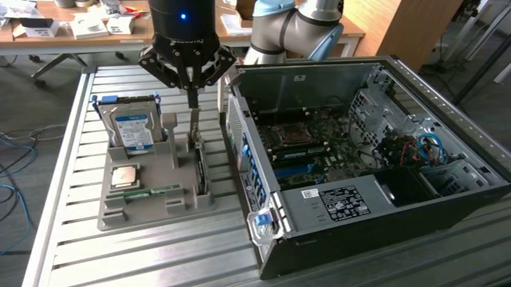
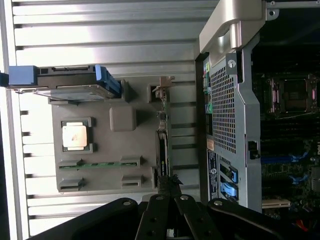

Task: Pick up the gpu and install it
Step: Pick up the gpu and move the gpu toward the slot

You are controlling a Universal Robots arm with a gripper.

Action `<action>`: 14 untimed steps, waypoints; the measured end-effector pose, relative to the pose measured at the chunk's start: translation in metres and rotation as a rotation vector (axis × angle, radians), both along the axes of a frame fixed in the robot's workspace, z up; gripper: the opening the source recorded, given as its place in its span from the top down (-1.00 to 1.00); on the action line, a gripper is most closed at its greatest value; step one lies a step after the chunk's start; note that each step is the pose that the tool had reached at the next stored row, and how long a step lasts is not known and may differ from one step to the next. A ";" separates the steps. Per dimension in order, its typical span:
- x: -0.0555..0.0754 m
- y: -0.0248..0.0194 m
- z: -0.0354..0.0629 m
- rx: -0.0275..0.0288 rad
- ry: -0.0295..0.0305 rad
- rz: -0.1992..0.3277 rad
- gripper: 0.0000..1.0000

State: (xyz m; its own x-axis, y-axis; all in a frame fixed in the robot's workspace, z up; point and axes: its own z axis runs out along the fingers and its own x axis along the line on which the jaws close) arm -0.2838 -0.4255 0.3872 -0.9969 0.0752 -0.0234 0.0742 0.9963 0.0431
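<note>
The gpu is a thin dark card with a silver bracket at its far end. It stands on edge in a slot along the grey parts tray, on the side nearest the computer case. My gripper hangs straight above the card's bracket end with its fingers shut to a point. Whether they touch the bracket I cannot tell. In the wrist view the card runs up from the shut gripper across the tray.
The open computer case lies at the exterior view's right, its motherboard exposed. The tray also holds a hard drive standing upright, a processor and a slim memory stick. A slatted metal table carries everything.
</note>
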 end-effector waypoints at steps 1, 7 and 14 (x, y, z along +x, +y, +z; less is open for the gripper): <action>0.000 0.0000 0.0000 0.0000 0.0000 0.000 0.77; 0.000 0.0000 0.0000 0.0000 0.0000 0.000 0.30; 0.000 0.0000 0.0000 0.0000 -0.0001 0.000 -0.06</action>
State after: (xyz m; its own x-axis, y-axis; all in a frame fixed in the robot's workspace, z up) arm -0.2838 -0.4255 0.3872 -0.9969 0.0752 -0.0235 0.0742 0.9963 0.0431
